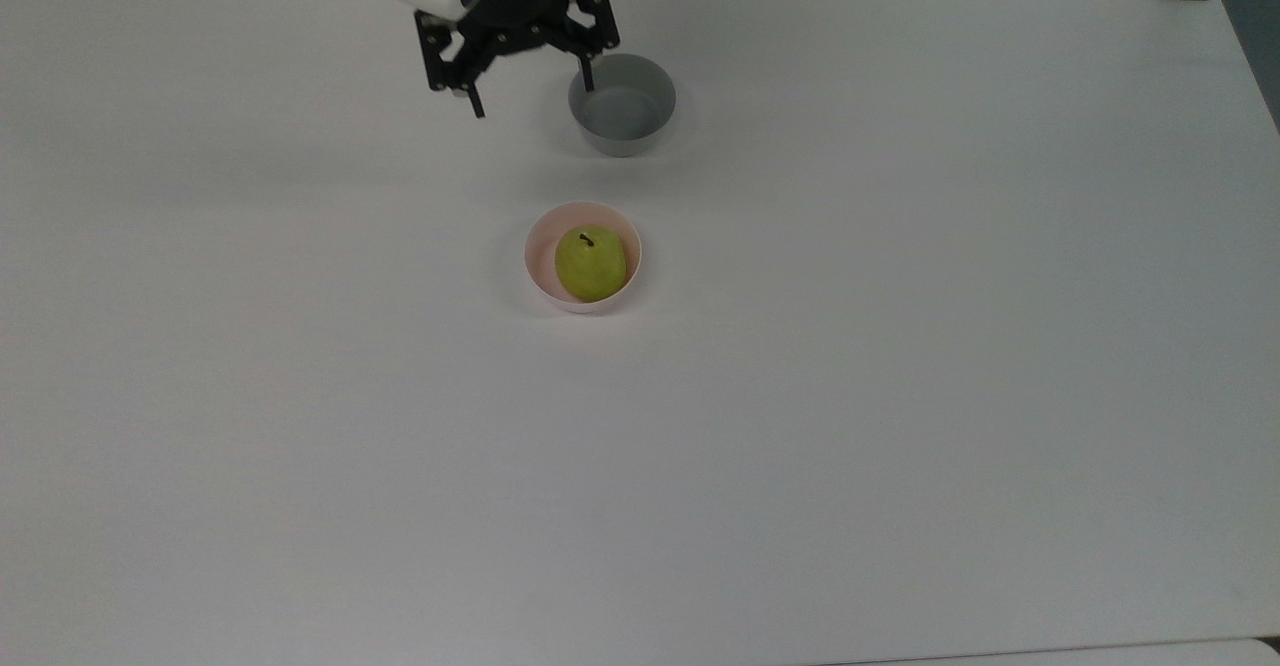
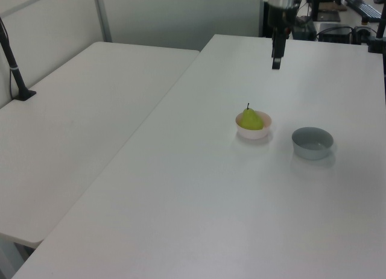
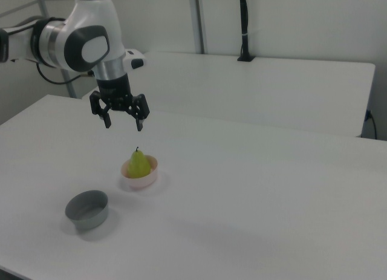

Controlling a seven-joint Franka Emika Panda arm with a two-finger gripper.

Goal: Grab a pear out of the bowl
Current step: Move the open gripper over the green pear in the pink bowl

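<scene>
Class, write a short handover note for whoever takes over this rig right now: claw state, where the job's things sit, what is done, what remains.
Claw: open, empty, raised above the table, apart from both bowls.
Pear: upright in the pink bowl, stem up.
Grey bowl: empty, beside the pink one.
Done: nothing grasped yet.
Left: bring the claw over the pear, lower, close on it, lift it out.
</scene>
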